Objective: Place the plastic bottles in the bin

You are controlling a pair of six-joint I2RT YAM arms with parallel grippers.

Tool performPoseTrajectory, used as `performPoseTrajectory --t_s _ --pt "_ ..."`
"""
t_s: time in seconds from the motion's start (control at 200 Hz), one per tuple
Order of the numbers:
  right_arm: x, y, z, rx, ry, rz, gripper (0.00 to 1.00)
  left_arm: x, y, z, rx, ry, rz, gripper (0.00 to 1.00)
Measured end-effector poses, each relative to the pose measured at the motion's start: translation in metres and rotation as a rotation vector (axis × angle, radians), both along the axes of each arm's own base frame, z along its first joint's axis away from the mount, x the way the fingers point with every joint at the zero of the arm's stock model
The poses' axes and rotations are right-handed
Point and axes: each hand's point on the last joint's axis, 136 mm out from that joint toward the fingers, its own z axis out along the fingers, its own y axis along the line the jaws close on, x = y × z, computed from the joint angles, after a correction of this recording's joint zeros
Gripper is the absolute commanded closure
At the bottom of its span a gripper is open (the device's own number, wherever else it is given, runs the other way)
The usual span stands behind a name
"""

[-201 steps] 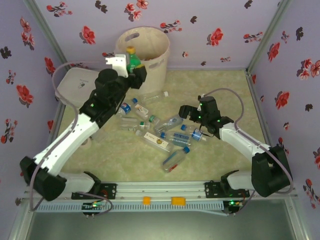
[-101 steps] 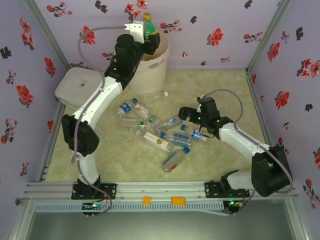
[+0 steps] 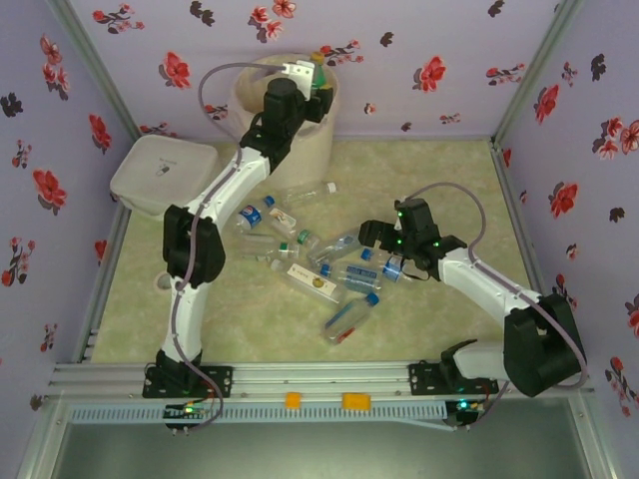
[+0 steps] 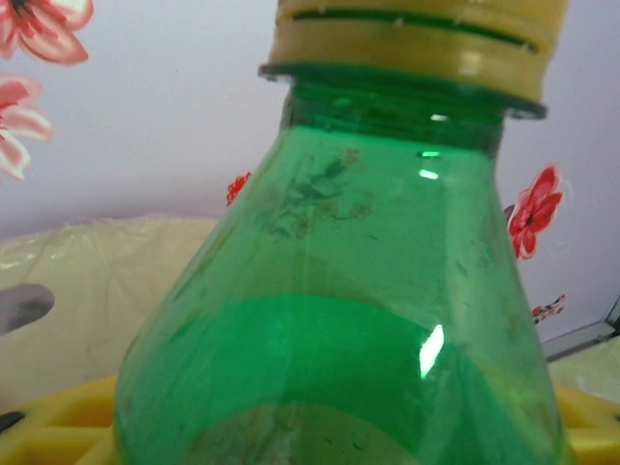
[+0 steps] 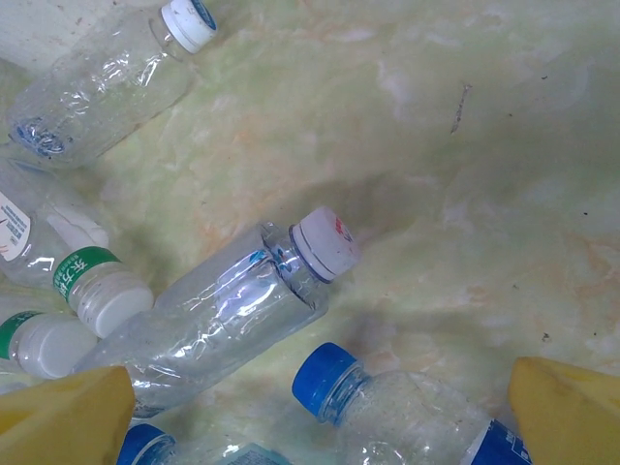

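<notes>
Left wrist view: green bottle (image 4: pixel 339 320) cropped at 12 o'clock through its yellow cap and at 6 o'clock below the shoulder. Yellow left fingertips (image 4: pixel 58 426) mostly hidden behind it, with slivers at 7 and 5 o'clock. Blurred behind at 9 o'clock, the bin (image 4: pixel 97 281) liner.

From above: bin wall partly covered by the left arm (image 3: pixel 228 185). Label print on the plastic bottles (image 3: pixel 318 284) too small to read.

Right wrist view: right fingertips (image 5: pixel 63 417) cut off at 7 and 5 o'clock. Blue-capped bottle (image 5: pixel 387 407) cropped at 6 o'clock, clear bottle (image 5: pixel 107 82) at 10 o'clock.

High rear overview; wrist close-ups on green bottle (image 4: pixel 339 320), bottle pile (image 5: pixel 223 310)
</notes>
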Motion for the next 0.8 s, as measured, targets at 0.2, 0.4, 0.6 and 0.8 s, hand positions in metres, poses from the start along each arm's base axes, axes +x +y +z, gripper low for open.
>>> performPoseTrajectory --t_s 0.2,0.4,0.6,0.8 --pt "-0.002 -0.001 -0.002 -0.006 0.008 0.002 0.0 0.0 0.001 0.003 0.006 -0.004 0.008 0.39" --pt "-0.004 -0.003 -0.004 -0.027 0.019 0.01 0.0 0.0 0.003 0.011 0.018 -0.016 0.009 0.0" --pt "-0.003 -0.006 -0.001 -0.056 0.017 0.013 0.0 -0.006 0.007 0.014 0.022 0.002 0.01 0.0" --pt "0.006 -0.01 0.001 -0.139 0.04 0.021 0.0 -0.061 0.028 0.034 -0.03 0.058 -0.039 0.0"
